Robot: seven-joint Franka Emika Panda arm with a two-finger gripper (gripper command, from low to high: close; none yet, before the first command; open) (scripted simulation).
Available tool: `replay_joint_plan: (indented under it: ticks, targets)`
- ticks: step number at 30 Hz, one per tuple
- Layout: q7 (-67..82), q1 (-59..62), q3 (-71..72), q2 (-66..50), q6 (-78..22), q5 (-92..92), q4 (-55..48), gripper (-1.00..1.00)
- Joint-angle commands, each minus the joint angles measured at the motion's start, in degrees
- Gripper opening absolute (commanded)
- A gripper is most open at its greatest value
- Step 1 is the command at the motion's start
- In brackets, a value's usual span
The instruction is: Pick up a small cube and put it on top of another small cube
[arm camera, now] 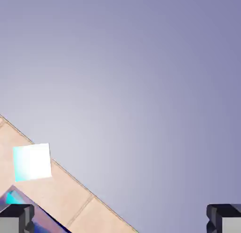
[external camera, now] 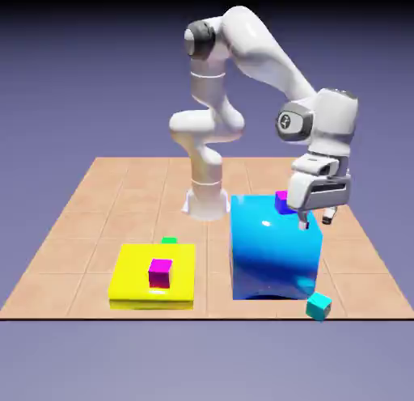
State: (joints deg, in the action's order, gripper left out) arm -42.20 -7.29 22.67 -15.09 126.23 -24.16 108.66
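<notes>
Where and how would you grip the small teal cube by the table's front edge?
Probably from above, fingers on two opposite side faces: the teal cube is small, flat-sided, its top uncovered. The big blue cube stands close behind, so I'd turn the hand to keep its fingers clear.

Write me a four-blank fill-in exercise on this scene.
The yellow block carries a ____ cube.
The teal cube lies near the table's ____ edge.
The biggest block is ____.
The end effector is ____, its tips apart.

Missing words: magenta; front; blue; open
</notes>
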Motion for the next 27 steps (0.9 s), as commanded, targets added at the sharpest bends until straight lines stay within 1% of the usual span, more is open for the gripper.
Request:
replay_joint_plan:
  ticks: [1, 27]
  targets:
    - [0.01, -0.27, 0.90, -1.90, -1.90, -0.96, -2.08, 0.00]
    - [0.28, -7.08, 24.28, -51.15, -51.18, -25.88, -56.07, 0.00]
